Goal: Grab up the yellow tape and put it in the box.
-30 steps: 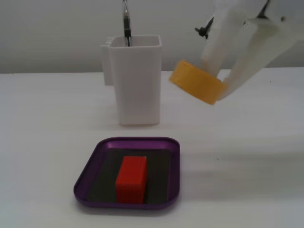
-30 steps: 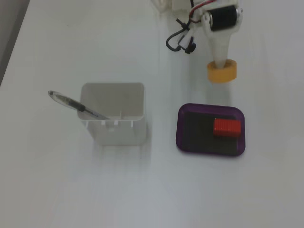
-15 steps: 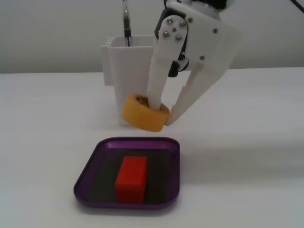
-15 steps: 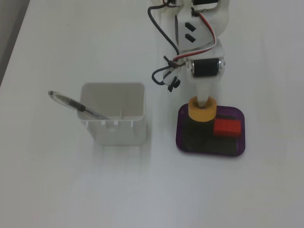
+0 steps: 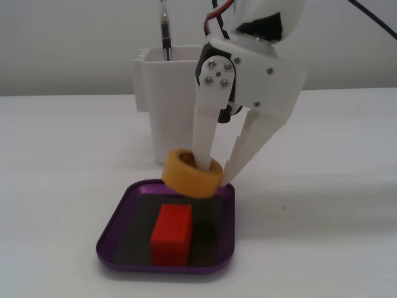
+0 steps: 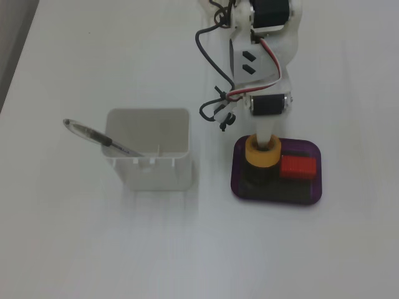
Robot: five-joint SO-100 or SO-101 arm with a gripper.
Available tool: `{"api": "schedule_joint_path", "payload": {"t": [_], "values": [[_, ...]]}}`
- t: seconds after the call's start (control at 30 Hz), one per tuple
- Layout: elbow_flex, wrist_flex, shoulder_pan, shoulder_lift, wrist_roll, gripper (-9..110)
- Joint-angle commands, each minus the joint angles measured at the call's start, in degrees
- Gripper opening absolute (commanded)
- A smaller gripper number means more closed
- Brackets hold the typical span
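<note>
While over box (image 5: 118, 214), claw (image 5: 211, 169) pinches yellow tape (image 5: 191, 172) wall.

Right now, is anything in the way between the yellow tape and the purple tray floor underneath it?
Nothing visible blocks it. The gripper holds the yellow tape tilted above the tray's far edge; the red block already sits inside, nearer the camera, leaving dark floor free beside it.

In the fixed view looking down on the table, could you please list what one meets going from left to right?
Pen → white container → yellow tape, held by the claw over the purple box → red block.
</note>
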Motion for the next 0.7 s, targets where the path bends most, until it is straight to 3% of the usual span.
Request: {"api": "schedule_joint_path", "payload": {"t": [0.0, 0.3, 0.67], "values": [[-2.5, 0.0, 0.0, 0.3, -0.3, 0], [-2.6, 0.6, -0.4, 1.2, -0.1, 13], [-12.8, 19.1, -0.8, 14.3, 0.3, 15]]}}
